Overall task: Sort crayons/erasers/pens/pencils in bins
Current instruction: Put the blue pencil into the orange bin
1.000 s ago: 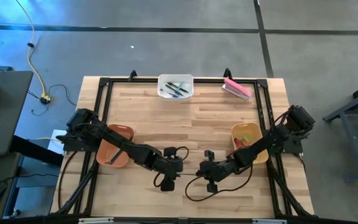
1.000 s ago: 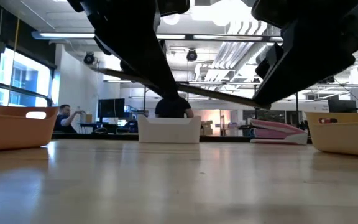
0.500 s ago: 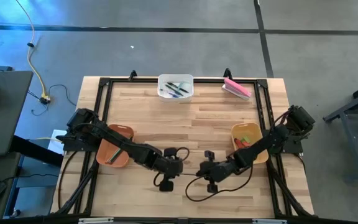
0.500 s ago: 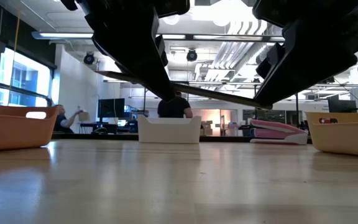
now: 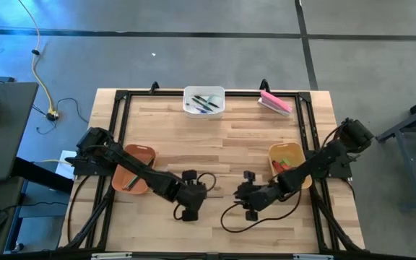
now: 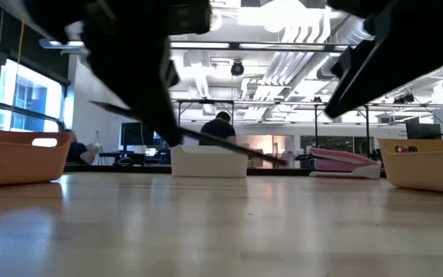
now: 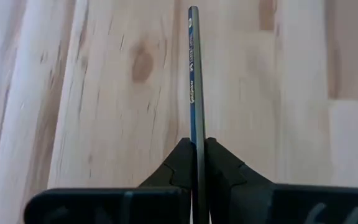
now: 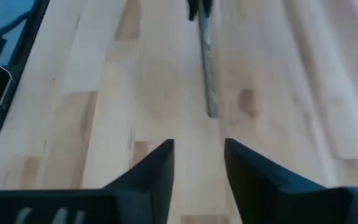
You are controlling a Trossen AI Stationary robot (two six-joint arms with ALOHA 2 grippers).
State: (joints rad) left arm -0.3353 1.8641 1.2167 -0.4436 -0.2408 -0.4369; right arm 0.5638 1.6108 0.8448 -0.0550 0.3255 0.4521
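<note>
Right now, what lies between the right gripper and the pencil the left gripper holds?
Only bare wooden table. In the right wrist view, the open right gripper faces the pencil tip across a clear gap; the left gripper clamps it.

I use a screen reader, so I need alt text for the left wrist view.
The left gripper is shut on a thin, dark blue-grey pencil that sticks straight out ahead of its two dark fingers, above the light wooden table.

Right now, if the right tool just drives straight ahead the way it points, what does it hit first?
Probably the free end of the pencil held in the left tool. It lies in line with the open right tool; how far ahead is hard to judge.
</note>
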